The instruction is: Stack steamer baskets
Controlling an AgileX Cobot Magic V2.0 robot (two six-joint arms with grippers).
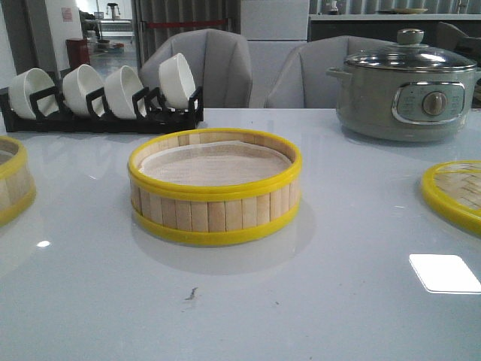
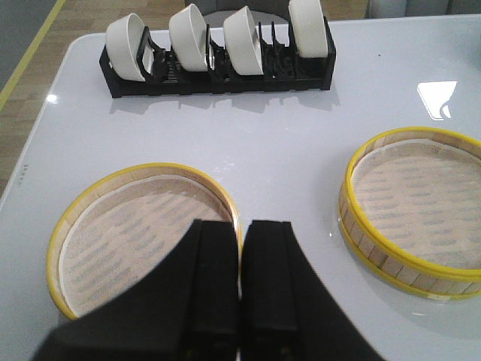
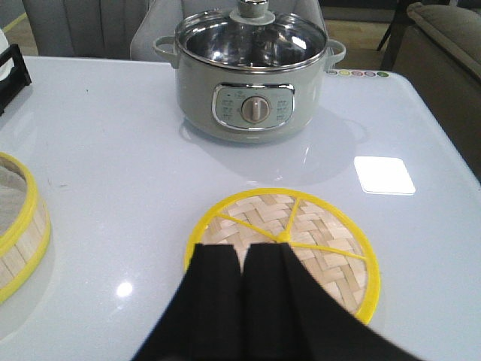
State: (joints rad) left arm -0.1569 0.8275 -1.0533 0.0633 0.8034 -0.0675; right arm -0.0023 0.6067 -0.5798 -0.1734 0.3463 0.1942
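Observation:
One steamer basket (image 1: 215,188) with bamboo slat walls, yellow rims and a white liner stands mid-table. The second basket (image 1: 13,180) is cut off at the left edge. In the left wrist view the second basket (image 2: 143,233) lies below my left gripper (image 2: 241,222), which is shut and empty, held above its near rim. The middle basket (image 2: 413,203) is off to the side. My right gripper (image 3: 243,247) is shut and empty above the woven lid (image 3: 301,233). Neither gripper shows in the front view.
A grey-green electric pot (image 1: 406,94) with a glass lid stands at the back right. A black rack of white bowls (image 1: 101,98) stands at the back left. The flat woven lid (image 1: 455,192) lies at the right edge. Chairs stand behind the table.

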